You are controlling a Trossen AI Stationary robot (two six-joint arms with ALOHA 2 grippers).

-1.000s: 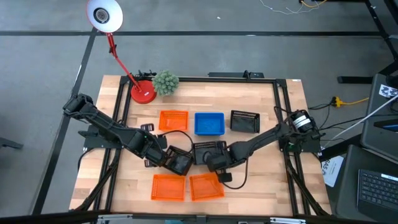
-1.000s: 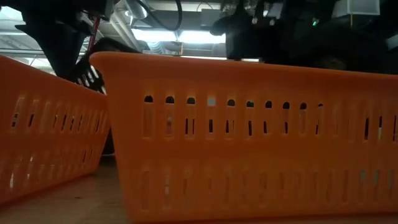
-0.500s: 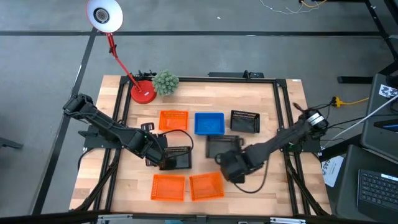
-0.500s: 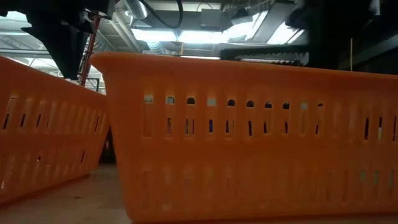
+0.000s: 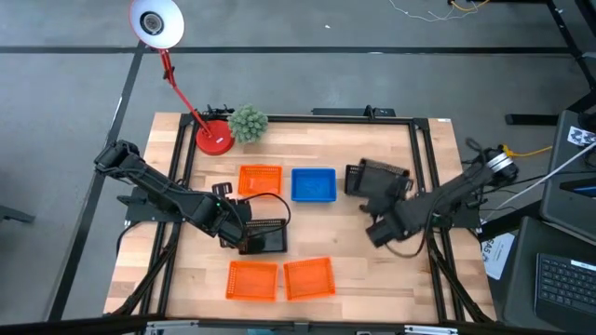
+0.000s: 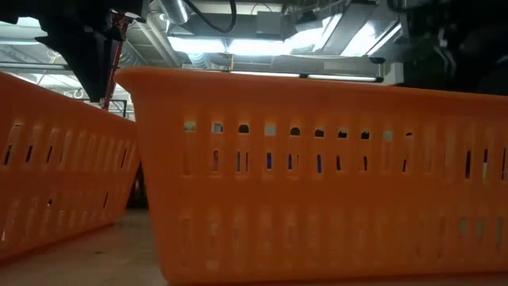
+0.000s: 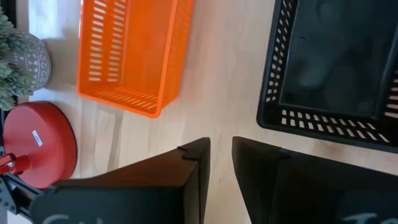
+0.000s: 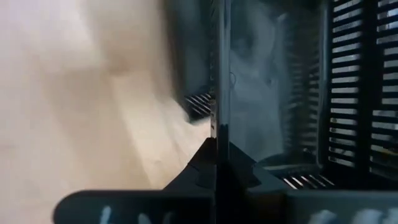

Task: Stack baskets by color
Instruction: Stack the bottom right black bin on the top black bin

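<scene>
Three orange baskets and a blue basket rest flat on the wooden table. One black basket lies at mid-table. My left gripper stands open just beside its left wall, with bare wood showing between the fingers. My right gripper is shut on a second black basket. It holds that basket tilted over a third black basket at the far right. In the low view two orange baskets fill the front. My right gripper pinches one side wall of the black basket, at its rim, with one finger inside and one outside. The fingers slant down from the table's near right. The basket is lifted clear of the table and tilted, partly over the far-right black basket.
A red lamp base and a fuzzy green ball plant stand at the far left, also seen as the lamp base in the left wrist view. Black frame rails run along the table's sides. Bare wood lies at the near right.
My right gripper has risen and swung from mid-table toward the far right, turning as it went. It carried a black basket away from the one beside my left gripper and now holds it tilted over the far-right black basket.
</scene>
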